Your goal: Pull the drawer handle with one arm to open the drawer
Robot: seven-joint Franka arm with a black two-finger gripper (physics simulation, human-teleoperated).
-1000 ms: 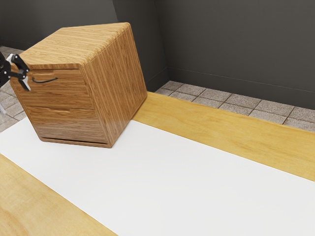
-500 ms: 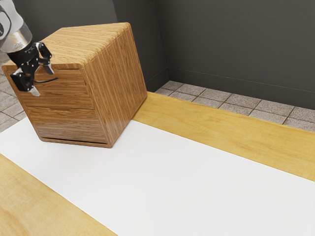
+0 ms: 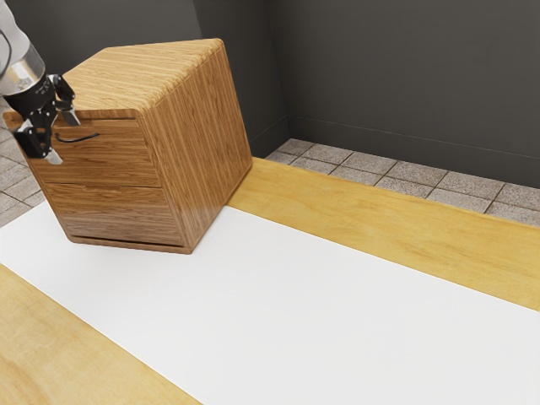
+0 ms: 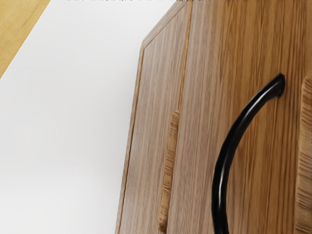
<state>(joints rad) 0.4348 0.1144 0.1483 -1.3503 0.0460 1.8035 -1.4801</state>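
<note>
At the front of the wooden cabinet [image 3: 194, 143], up by its top corner on the exterior view's left, my pincer [image 3: 62, 138] hangs just before the top drawer [image 3: 110, 160]. Its two black fingers [image 3: 67, 101] are spread apart, one above the other, and clamped on nothing. The black handle [image 3: 80, 137] of that drawer is a thin curved bar fixed near the cabinet's top edge, and its nearer end lies about level with the gap between my fingers; whether either finger touches the bar I cannot tell. From my wrist the handle [image 4: 223, 163] shows close as a dark bow standing off the wood grain of the top drawer [image 4: 253, 48], one end set into the panel. The top drawer sits flush with the cabinet's front, shut, and so does the lower drawer [image 3: 118, 207] beneath it, which carries a wooden grip [image 4: 168, 170]. My arm [image 3: 21, 63] comes down to the cabinet from the exterior view's upper left. The cabinet stands upright at one end of a white sheet [image 3: 295, 312], turned so that its front faces the exterior view's lower left, and the sheet lies along a wooden table [image 3: 405, 224]. Beyond the cabinet's far side there is a tiled floor [image 3: 405, 173] and a dark wall [image 3: 405, 76].
</note>
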